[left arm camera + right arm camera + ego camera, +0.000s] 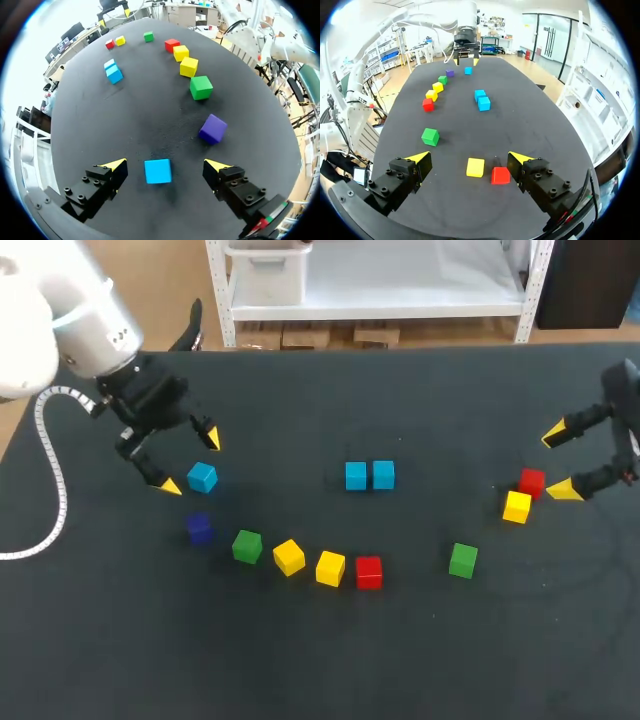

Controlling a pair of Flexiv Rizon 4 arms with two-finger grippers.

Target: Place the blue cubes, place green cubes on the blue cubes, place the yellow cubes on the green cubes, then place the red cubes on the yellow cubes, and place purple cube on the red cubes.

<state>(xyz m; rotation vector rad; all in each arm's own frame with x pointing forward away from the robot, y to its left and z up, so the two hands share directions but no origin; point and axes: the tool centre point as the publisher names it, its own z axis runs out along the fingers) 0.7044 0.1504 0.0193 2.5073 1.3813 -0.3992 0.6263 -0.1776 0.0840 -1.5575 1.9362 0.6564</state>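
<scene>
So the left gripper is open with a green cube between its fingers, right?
No. The cube between the open fingers of the left gripper is blue, not green. The left wrist view shows it.

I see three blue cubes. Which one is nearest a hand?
The lone blue cube, between the left hand's open fingers. The blue pair sits side by side at mid-table, away from both hands.

Nothing legible right now: the blue cube (158, 171) shows plain faces, the tabletop (420, 640) carries no print, and anything finer is perhaps too small to make out.
</scene>
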